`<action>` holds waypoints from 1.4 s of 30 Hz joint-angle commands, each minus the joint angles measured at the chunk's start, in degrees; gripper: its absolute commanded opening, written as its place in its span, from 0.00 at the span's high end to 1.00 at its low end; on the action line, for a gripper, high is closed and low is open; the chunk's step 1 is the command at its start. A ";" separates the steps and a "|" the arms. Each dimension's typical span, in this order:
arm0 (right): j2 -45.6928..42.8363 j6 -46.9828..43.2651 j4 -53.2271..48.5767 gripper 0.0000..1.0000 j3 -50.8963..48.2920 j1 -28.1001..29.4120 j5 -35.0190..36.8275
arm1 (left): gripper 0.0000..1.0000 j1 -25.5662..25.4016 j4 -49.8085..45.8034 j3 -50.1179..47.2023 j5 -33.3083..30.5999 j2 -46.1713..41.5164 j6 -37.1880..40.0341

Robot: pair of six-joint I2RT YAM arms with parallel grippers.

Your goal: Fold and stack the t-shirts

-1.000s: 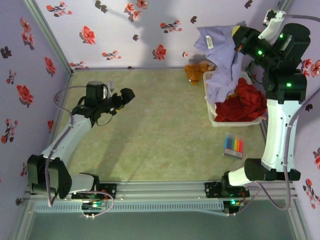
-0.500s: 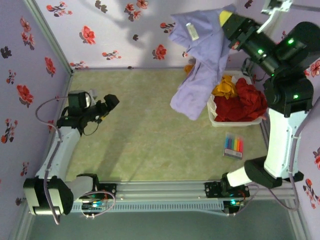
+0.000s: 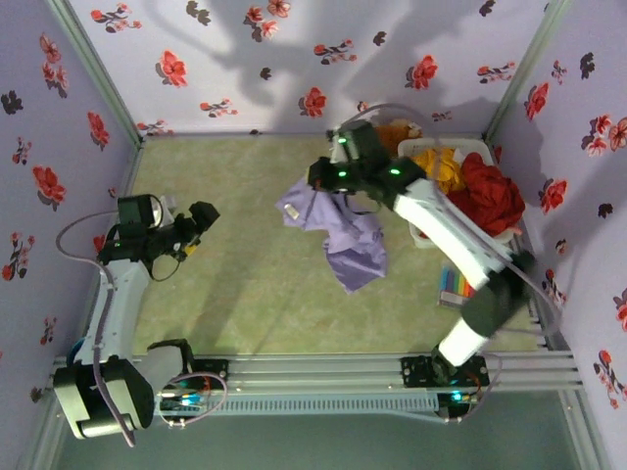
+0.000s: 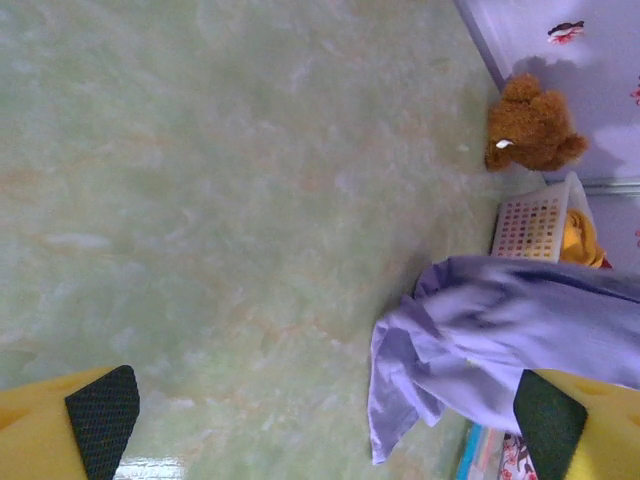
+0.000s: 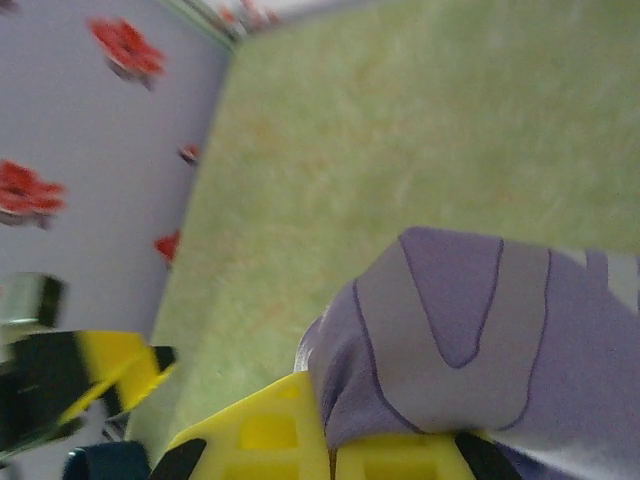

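Lavender t-shirt (image 3: 345,245) hung bunched from my right gripper (image 3: 321,188), clamped on its cloth over the middle of the green table (image 3: 245,284), while my left gripper (image 3: 201,219) stood spread wide, well apart.

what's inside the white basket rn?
In the basket: a red t-shirt and an orange-yellow t-shirt, both bunched up. Anything beneath them is covered.

We see a staged lab cell: flower-papered panels (image 3: 127,49) box in a green tabletop (image 3: 245,284), and a left arm (image 3: 113,304) and right arm (image 3: 446,225) bolt to an aluminium rail (image 3: 313,370).
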 commanded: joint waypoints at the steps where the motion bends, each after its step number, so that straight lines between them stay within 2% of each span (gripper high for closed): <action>1: 10.57 2.89 2.95 0.89 6.02 1.95 -5.47 | 0.01 1.08 -2.77 -1.51 1.44 -1.88 0.89; 4: 19.78 3.43 -1.06 0.54 16.44 2.22 -8.47 | 0.01 1.03 -2.31 -3.46 2.47 -2.88 -0.30; 5: 21.10 3.06 -3.05 0.47 19.81 2.27 -8.09 | 0.01 1.03 -2.22 -4.08 2.94 -3.34 -0.73; 8: 20.59 0.59 -7.95 0.39 24.81 1.87 -4.45 | 0.01 0.40 -2.59 -5.68 3.19 -5.32 -1.40; 11: 17.78 -1.32 -13.72 0.37 24.88 -0.18 -1.23 | 0.01 -1.58 -2.22 -7.42 2.98 -6.19 -2.42; 13: 14.01 -1.85 -15.14 0.37 20.65 -1.80 1.15 | 0.01 -4.31 -0.57 -8.73 2.37 -5.79 -4.06; 18: 1.46 -0.05 -10.62 0.36 3.23 -6.27 3.31 | 0.05 -16.13 7.34 -10.59 -3.24 -1.95 -9.81; 23: -7.69 2.45 -6.34 0.35 -9.76 -10.15 2.51 | 0.08 -26.22 14.90 -8.05 -7.74 8.43 -13.07; 29: -11.75 3.33 -5.59 0.34 -16.08 -11.59 1.62 | 0.23 -30.88 15.84 0.08 -9.94 22.42 -9.04; 36: -14.80 3.68 -5.40 0.34 -19.20 -14.51 1.51 | 0.25 -34.18 17.91 7.16 -9.93 33.60 -8.83; 42: -16.47 3.16 -6.43 0.33 -19.94 -16.89 1.25 | 0.33 -36.14 19.59 9.19 -9.86 40.15 -9.93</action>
